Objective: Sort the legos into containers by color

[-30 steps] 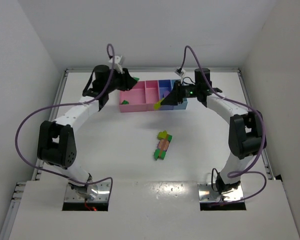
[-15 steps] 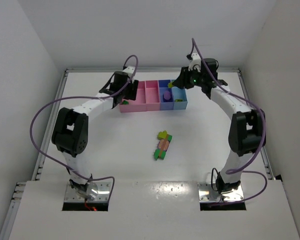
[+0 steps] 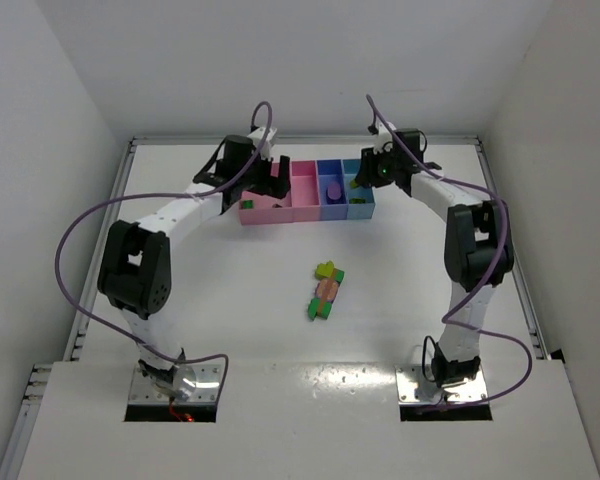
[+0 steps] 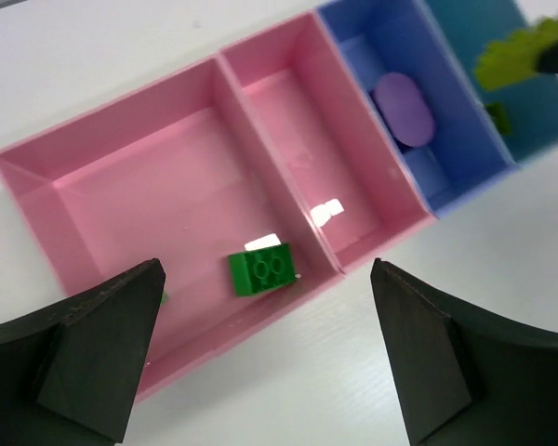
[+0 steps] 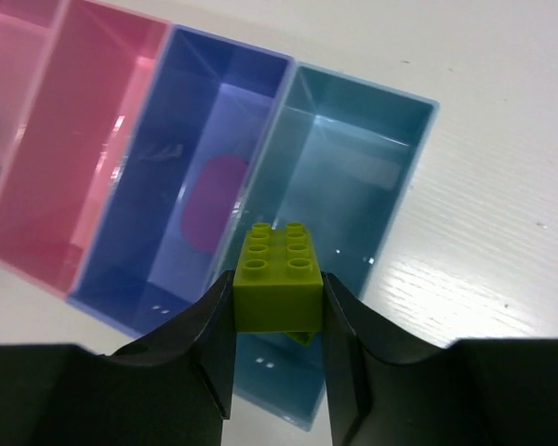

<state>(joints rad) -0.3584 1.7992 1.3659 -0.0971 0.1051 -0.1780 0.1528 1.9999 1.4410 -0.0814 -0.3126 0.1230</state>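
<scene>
The containers (image 3: 305, 212) are a joined row of trays at the back of the table. My left gripper (image 4: 266, 265) hangs open over the wide pink tray (image 4: 121, 186), where a green lego (image 4: 260, 270) lies; a sliver of more green (image 4: 160, 297) shows beside one finger. My right gripper (image 5: 277, 277) is shut on a yellow-green lego (image 5: 277, 255) above the light blue tray (image 5: 353, 177), near its wall with the purple-blue tray (image 5: 158, 214). Another yellow-green piece (image 5: 303, 336) peeks out below it. A purple piece (image 4: 403, 110) lies in the purple-blue tray.
A cluster of loose legos (image 3: 326, 290) in yellow-green, salmon pink and green lies mid-table, well in front of the trays. The narrow pink tray (image 4: 298, 139) holds nothing. White walls enclose the table at the back and both sides.
My left gripper came down over the wide pink tray and opened, and its green lego now lies in the tray. My right gripper carried the yellow-green lego back over the light blue tray.
</scene>
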